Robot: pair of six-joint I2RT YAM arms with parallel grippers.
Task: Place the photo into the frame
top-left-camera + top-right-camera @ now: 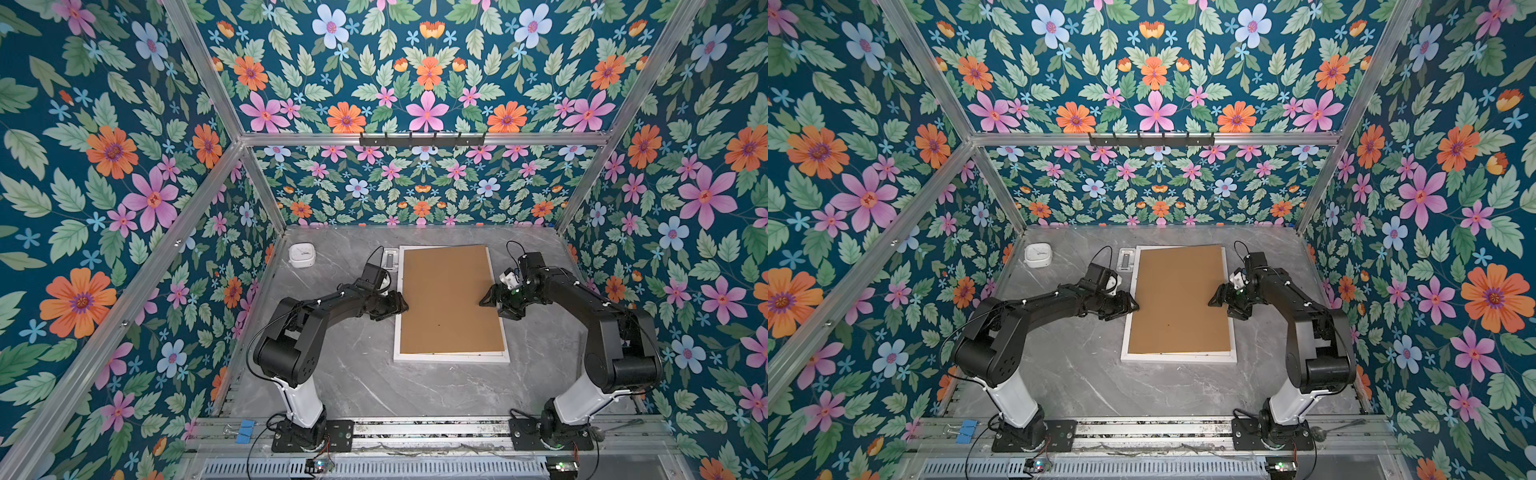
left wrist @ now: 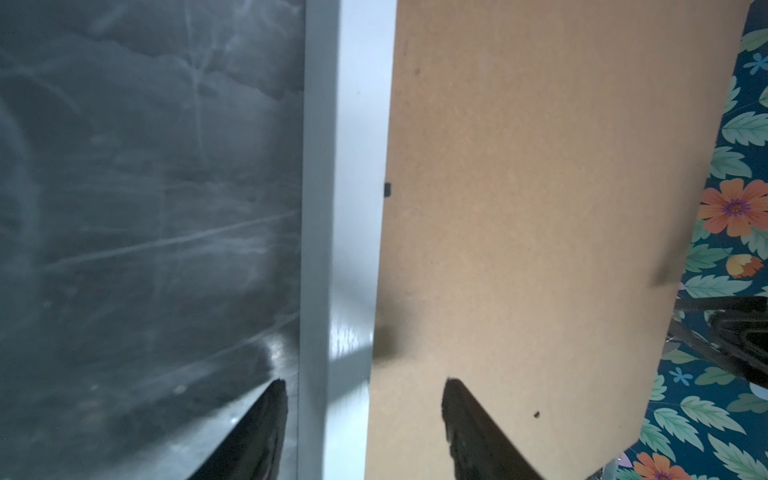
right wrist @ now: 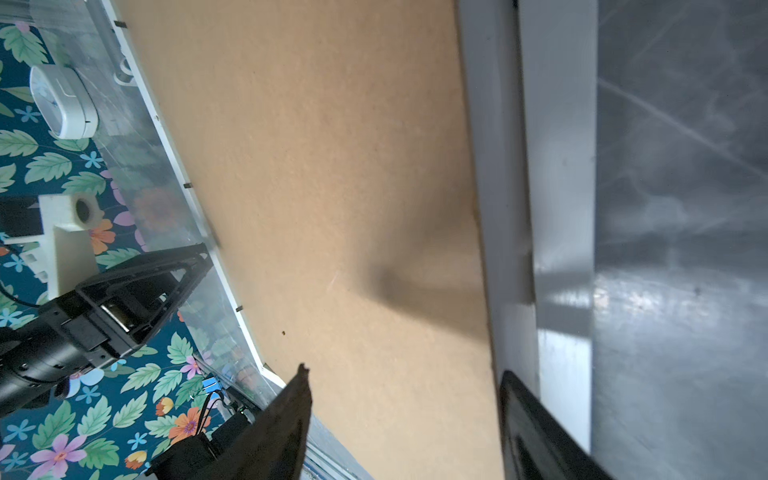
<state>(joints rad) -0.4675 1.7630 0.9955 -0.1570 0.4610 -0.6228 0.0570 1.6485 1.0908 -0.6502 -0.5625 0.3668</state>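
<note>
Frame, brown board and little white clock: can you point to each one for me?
frame (image 1: pixel 451 358), in a top view, near white rail.
brown board (image 1: pixel 449 299), in a top view, its middle.
clock (image 1: pixel 302 254), in a top view, its face.

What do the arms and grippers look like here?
The left arm and right arm match: glossy black rounded links on a white lower column, black base plate, thin black cables looping alongside, a white camera mount. The left gripper and right gripper are black with tapered, pointed fingers.

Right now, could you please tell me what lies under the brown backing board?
The white frame shows only as a rim around the brown backing board, which lies askew on it. Anything beneath, the photo included, is covered.
</note>
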